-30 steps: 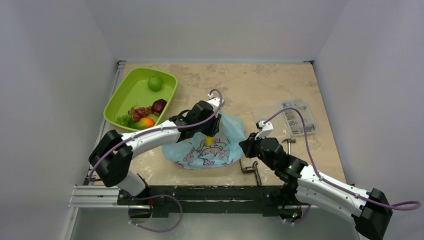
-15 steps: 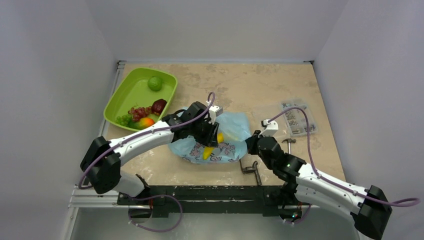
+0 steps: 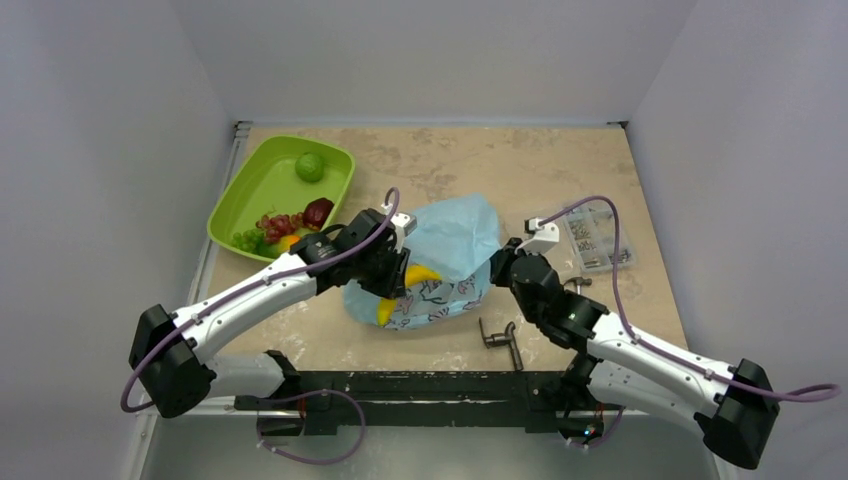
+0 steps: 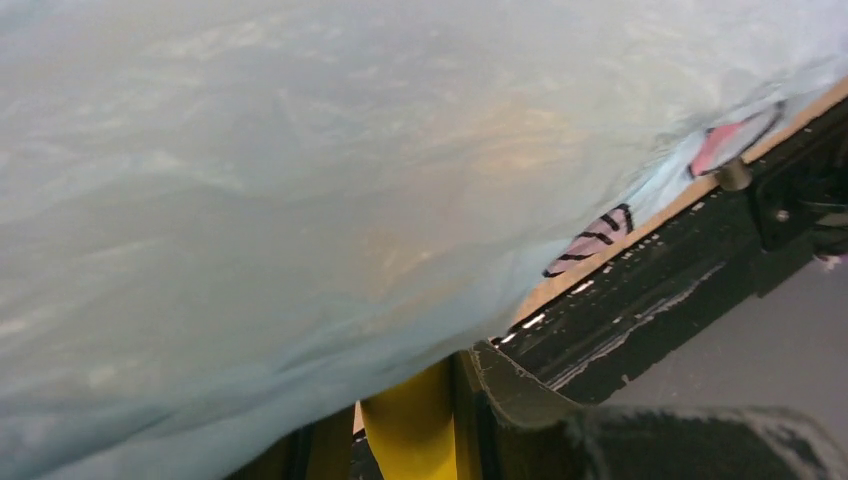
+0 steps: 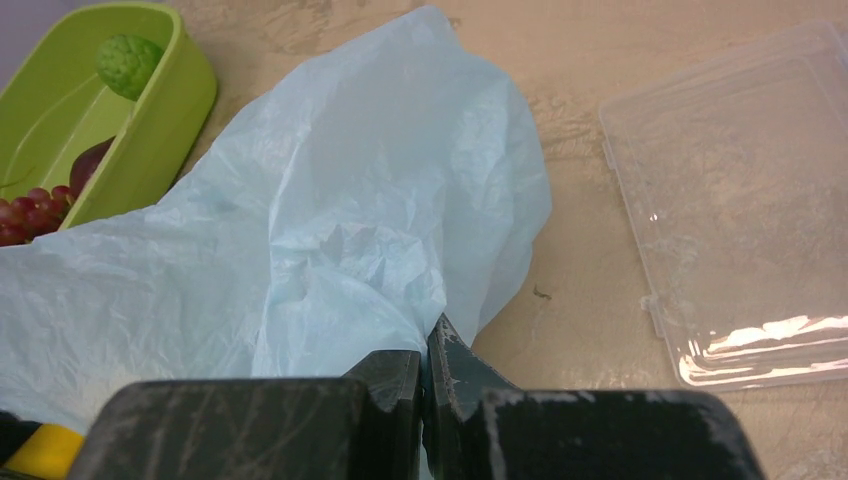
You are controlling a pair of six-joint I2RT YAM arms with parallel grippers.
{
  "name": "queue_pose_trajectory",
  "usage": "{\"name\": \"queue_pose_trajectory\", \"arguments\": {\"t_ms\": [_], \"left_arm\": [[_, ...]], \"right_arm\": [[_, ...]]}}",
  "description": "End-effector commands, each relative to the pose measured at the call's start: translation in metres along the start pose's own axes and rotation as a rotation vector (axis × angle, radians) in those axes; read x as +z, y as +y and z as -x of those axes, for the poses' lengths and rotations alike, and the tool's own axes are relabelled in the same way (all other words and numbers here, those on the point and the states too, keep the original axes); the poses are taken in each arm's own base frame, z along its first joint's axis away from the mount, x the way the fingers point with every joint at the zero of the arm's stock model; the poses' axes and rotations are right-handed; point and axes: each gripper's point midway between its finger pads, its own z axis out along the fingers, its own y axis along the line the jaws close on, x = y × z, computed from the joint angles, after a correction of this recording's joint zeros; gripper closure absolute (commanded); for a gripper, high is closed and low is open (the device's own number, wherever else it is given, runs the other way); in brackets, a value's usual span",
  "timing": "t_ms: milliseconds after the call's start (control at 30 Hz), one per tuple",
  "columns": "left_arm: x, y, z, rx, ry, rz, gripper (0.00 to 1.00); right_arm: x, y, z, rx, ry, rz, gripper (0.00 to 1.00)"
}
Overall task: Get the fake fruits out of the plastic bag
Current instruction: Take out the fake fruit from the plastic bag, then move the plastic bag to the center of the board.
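Fake fruits [image 3: 285, 228] show in two places from the top camera. A round green fruit [image 3: 310, 167], a dark red piece [image 3: 318, 212], a bunch of red and green grapes [image 3: 262, 230] and a small orange one [image 3: 291, 241] sit in the lime-green plastic tray [image 3: 262, 150] at the far left of the marbled beige worktop [image 3: 480, 165]. The yellow toy banana [image 3: 420, 275] is at mid-worktop, against the left side of the thin light-blue plastic bag [image 3: 455, 235] with its cartoon prints. The left gripper [image 3: 395, 288] is clamped across the banana, and a yellow end shows on each side of it. The right gripper [image 3: 497, 268] meets the bag's right edge, and the film rises in a peak between the two arms. A clear plastic parts box [image 3: 598, 235] lies to the right, and dark metal tools [image 3: 500, 338] lie near the front edge.

The left wrist camera is mostly veiled by pale blue film [image 4: 300, 180]. Below it, the banana's yellow body [image 4: 412, 430] stands between the dark fingers [image 4: 510, 395], which are narrowed onto it.

The right wrist camera shows its fingers [image 5: 395, 375] pressed together with a fold of the bag [image 5: 350, 200] pinched between them. The tray [image 5: 175, 95] is beyond on the left, the clear box [image 5: 740, 220] on the right, and a bit of yellow [image 5: 45, 450] shows at the bottom left corner.
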Motion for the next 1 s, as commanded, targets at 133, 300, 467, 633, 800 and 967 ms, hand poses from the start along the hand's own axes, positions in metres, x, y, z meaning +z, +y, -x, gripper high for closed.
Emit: {"name": "queue_pose_trajectory", "arguments": {"t_ms": [133, 300, 467, 633, 800, 967], "left_arm": [[-0.010, 0.043, -0.008, -0.051, 0.000, 0.218, 1.00], [-0.021, 0.050, -0.006, -0.036, -0.023, 0.240, 1.00], [-0.054, 0.022, 0.008, 0.034, -0.155, 0.077, 1.00], [-0.110, 0.014, 0.028, 0.046, -0.369, 0.034, 1.00], [-0.155, 0.034, 0.032, 0.014, -0.489, 0.147, 1.00], [-0.172, 0.054, 0.027, -0.043, -0.548, 0.236, 1.00]], "right_arm": [[-0.003, 0.026, 0.041, 0.054, -0.089, 0.060, 1.00], [-0.001, 0.022, 0.040, 0.050, -0.095, 0.034, 1.00], [0.006, 0.027, 0.059, 0.020, -0.149, 0.001, 1.00], [0.034, 0.029, 0.086, -0.034, -0.180, -0.067, 1.00], [0.078, 0.026, 0.125, -0.051, -0.171, -0.114, 1.00], [0.130, 0.032, 0.163, -0.077, -0.124, -0.148, 1.00]]}}
